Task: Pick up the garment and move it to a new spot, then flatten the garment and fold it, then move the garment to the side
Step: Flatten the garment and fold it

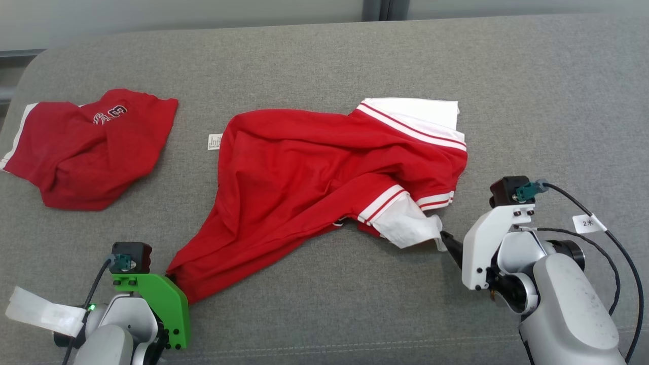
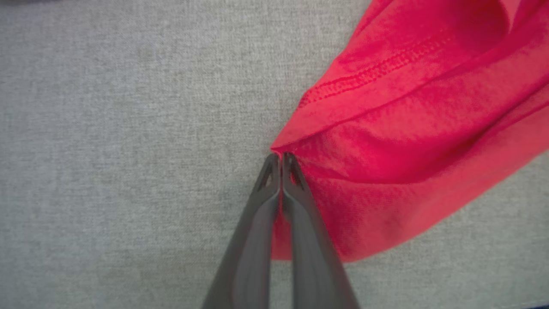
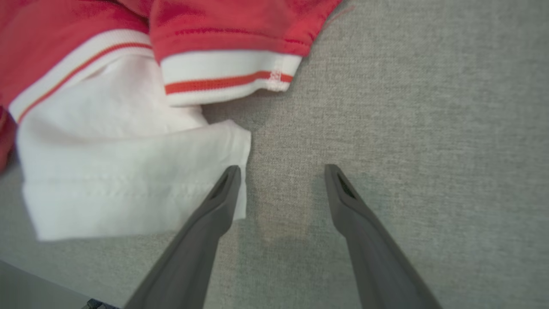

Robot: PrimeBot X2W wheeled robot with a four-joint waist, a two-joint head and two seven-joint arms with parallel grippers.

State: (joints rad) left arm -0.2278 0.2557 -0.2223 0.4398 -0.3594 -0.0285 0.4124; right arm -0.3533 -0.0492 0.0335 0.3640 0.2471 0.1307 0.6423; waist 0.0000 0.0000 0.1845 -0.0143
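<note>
The left pincer (image 2: 281, 159) is clenched on a corner of the red shirt (image 1: 314, 167), its tips hidden in the head view, and the right pincer (image 3: 282, 169) stands open by the white sleeve (image 3: 128, 180) on the counter (image 1: 355, 61).

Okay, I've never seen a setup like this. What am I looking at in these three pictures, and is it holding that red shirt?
This is a two-armed robot working on a grey padded surface. The wide picture comes from a camera on its head, looking down; the other two come from cameras on its wrists, looking along each arm's dark jaws. A rumpled red shirt with white sleeves lies in the middle, and a second red garment lies apart at the far left. The left jaws are shut, pinching the shirt's lower corner. The right jaws stand open beside a white sleeve, one at its edge, gripping nothing.
</note>
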